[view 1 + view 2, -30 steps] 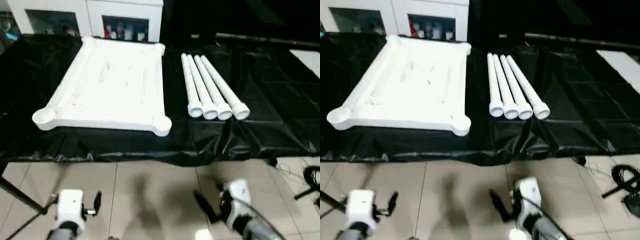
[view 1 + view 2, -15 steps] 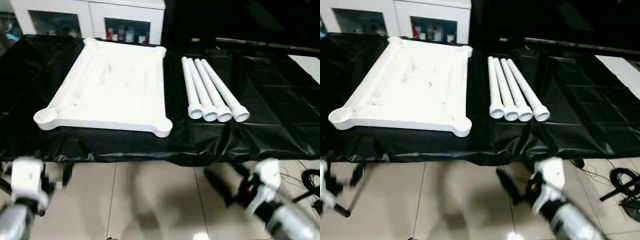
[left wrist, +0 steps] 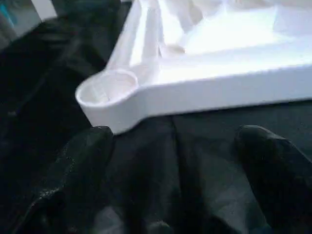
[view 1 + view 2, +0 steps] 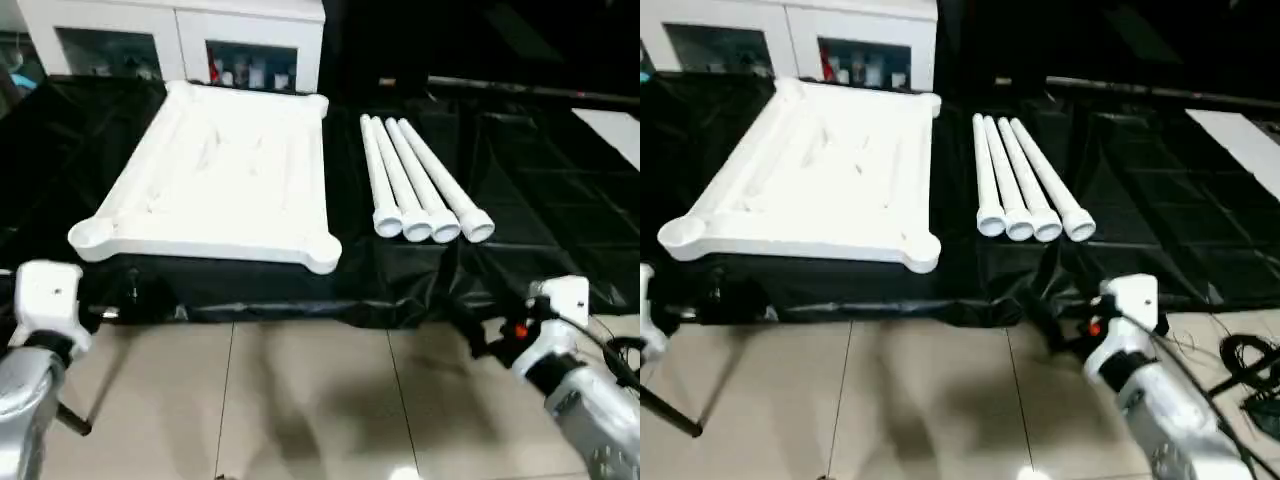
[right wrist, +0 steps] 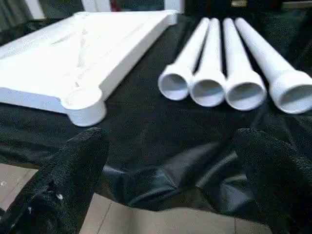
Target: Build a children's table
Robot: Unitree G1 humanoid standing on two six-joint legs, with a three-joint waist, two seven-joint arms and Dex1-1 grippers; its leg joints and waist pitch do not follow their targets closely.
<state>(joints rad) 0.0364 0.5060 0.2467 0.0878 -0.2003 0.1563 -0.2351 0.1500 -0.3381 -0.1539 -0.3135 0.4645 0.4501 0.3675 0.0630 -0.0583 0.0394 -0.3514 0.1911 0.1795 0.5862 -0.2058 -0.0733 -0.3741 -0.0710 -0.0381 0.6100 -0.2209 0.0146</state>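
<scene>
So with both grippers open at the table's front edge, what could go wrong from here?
1. The four white tubular plastic legs lie side by side, touching; the right gripper closing on one may roll its neighbours.
2. The glossy black plastic sheet hangs wrinkled over the edge and could snag a finger.
3. The white ribbed plastic tabletop lies loose near the left gripper; a nudge might slide it.

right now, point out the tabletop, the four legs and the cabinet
tabletop [image 4: 215, 175]: left eye view, middle of its ribbed underside
legs [image 4: 420, 180]: left eye view, mid-shaft of the bundle
cabinet [image 4: 190, 25]: left eye view, white frame between the doors
</scene>
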